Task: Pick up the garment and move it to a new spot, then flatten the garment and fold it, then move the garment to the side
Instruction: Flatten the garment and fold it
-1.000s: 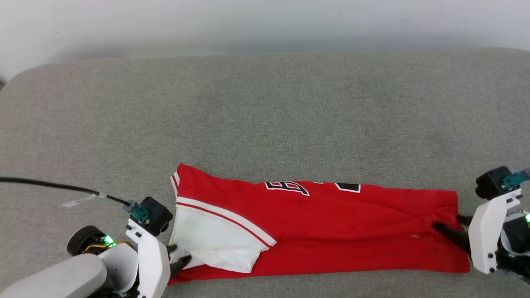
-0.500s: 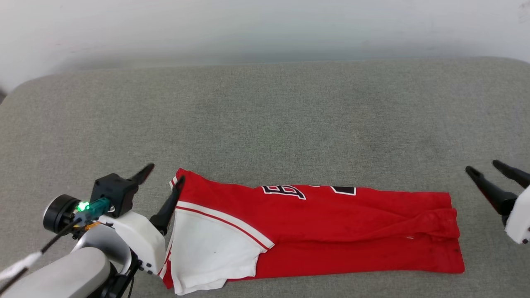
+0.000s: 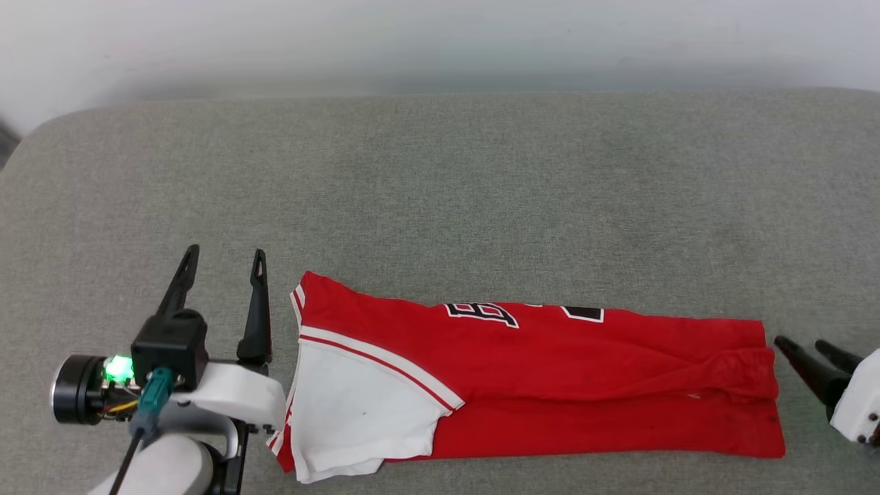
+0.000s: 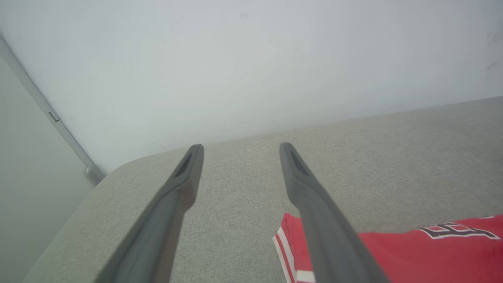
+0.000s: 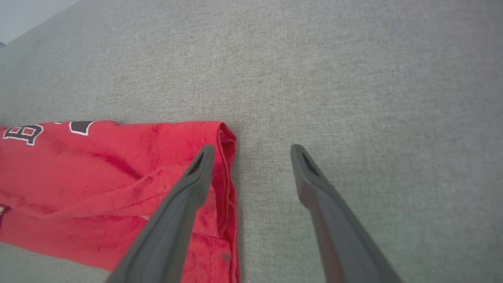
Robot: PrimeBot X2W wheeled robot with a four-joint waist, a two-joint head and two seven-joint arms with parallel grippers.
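Grey cushion [image 3: 440,172] bears the garment [image 3: 550,371] between left claw [image 3: 225,252] and right claw [image 3: 799,342], both open.

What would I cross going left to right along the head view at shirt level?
First the left gripper, open → garment, white sleeve end first, then the red body → right gripper, open.
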